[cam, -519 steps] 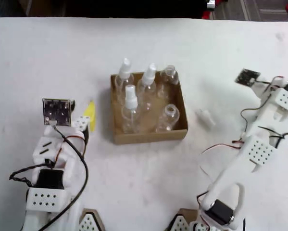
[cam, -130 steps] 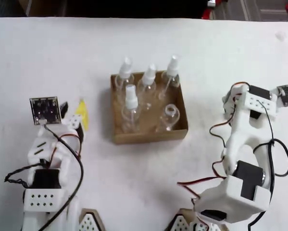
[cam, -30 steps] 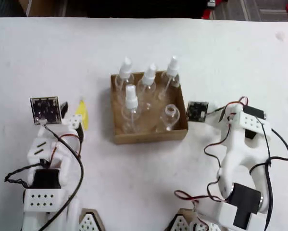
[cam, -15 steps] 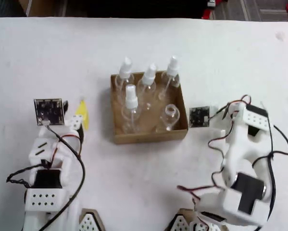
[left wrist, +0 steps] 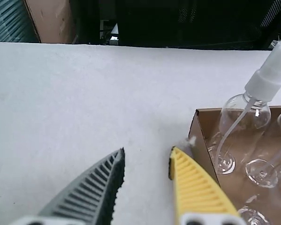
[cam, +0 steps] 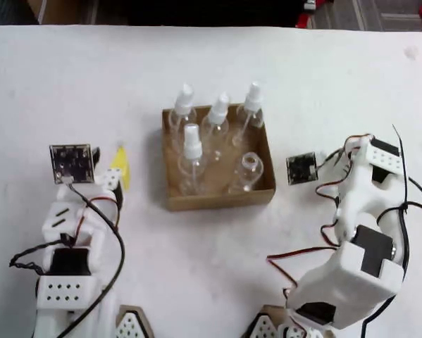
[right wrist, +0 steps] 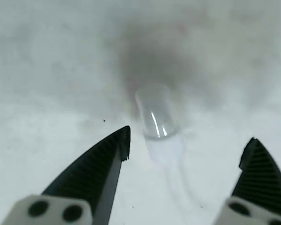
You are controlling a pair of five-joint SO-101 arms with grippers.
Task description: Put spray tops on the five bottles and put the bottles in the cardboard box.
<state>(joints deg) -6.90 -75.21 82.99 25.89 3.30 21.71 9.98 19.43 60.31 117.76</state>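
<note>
The cardboard box [cam: 218,199] stands mid-table and holds several clear bottles. Those at the back [cam: 217,116] and one in front [cam: 191,158] carry white spray tops. The front right bottle [cam: 247,171] has a bare neck. A loose spray top [right wrist: 159,126] lies on the white table, right under my right gripper [right wrist: 188,136], which hangs open above it with a finger on either side. My left gripper [left wrist: 147,152] rests open and holds nothing, just left of the box corner [left wrist: 199,136], near a capped bottle [left wrist: 246,110].
The right arm [cam: 358,211] with its loose wires stands right of the box, its camera board [cam: 302,168] close to the box wall. The left arm [cam: 73,232] sits at the front left. Bare white table [cam: 91,77] stretches behind.
The right arm has swung a little to the right, away from the box wall, and its wrist has turned down over the table. The left arm and the bottles have kept still.
</note>
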